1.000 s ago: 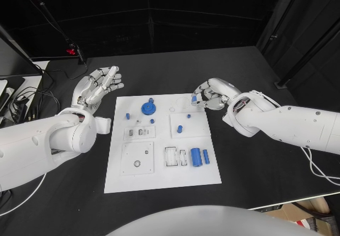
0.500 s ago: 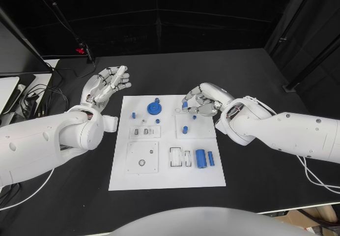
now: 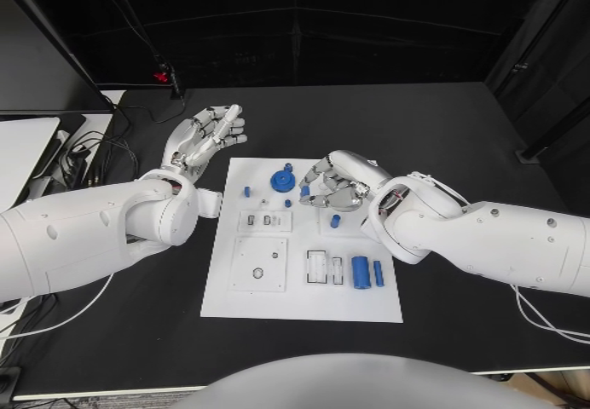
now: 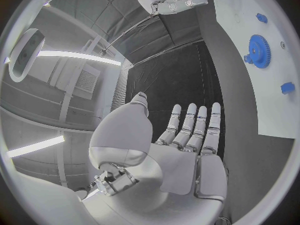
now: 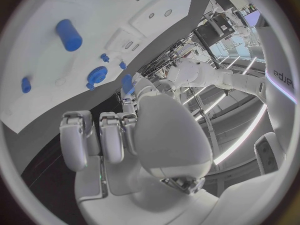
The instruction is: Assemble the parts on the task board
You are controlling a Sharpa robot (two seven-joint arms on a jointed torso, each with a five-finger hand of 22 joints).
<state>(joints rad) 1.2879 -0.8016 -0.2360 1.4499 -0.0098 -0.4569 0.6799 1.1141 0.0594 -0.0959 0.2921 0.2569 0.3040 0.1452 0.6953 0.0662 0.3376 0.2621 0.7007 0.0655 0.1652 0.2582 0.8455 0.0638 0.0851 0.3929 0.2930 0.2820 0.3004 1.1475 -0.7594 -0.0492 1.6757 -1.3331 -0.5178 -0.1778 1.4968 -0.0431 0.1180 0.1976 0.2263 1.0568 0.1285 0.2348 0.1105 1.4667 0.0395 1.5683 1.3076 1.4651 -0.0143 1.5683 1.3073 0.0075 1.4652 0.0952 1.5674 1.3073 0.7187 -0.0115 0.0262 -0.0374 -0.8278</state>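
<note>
The white task board (image 3: 295, 302) lies mid-table. A blue gear (image 3: 283, 181) stands at its far end, small blue pegs (image 3: 247, 192) near it, and a thick blue cylinder (image 3: 361, 272) beside a slim one (image 3: 378, 273) on the near right. My right hand (image 3: 334, 181) hovers over the board's far right part, fingers curled, pinching a small blue part (image 3: 306, 190) close to the gear; the right wrist view shows that part (image 5: 127, 83) at its fingertips. Beyond the board's far left corner, my left hand (image 3: 209, 132) is open and holds nothing, its fingers (image 4: 194, 127) straight.
Cables (image 3: 86, 153) and a white device (image 3: 25, 145) lie at the table's left edge. A red object (image 3: 160, 77) sits at the far left. The board carries a square recessed plate (image 3: 259, 264) and narrow slots (image 3: 322, 267).
The camera has shifted. Relative to the board, my right hand has carried the small blue part leftward from the far right edge toward the gear. My left hand has stayed put.
</note>
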